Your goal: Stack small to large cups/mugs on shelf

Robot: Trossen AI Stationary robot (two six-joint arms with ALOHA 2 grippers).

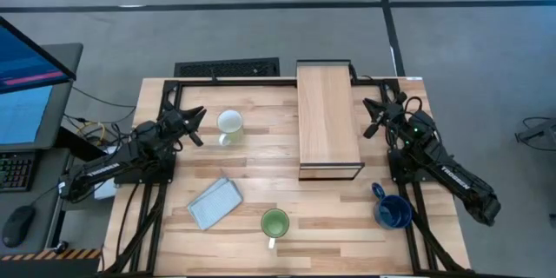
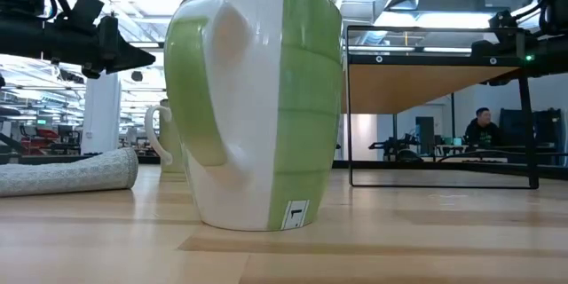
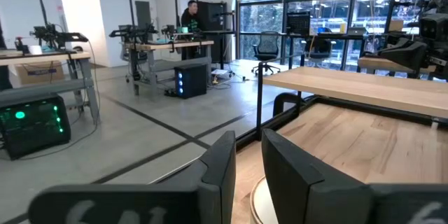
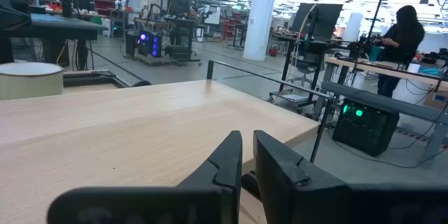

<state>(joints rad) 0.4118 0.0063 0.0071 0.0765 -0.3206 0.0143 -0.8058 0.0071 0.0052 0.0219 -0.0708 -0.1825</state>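
On table, white mug (image 1: 229,123) by part-open L gripper (image 1: 199,115); R gripper (image 1: 372,107) part-open, empty, beside shelf (image 1: 327,120).

free: bare shelf (image 1: 328,113) top | obstacles: white mug (image 1: 229,124), cloth (image 1: 215,202), green mug (image 1: 274,223)

Slatted table (image 1: 347,217) — shelf (image 1: 327,113), three mugs, folded cloth (image 1: 215,202).
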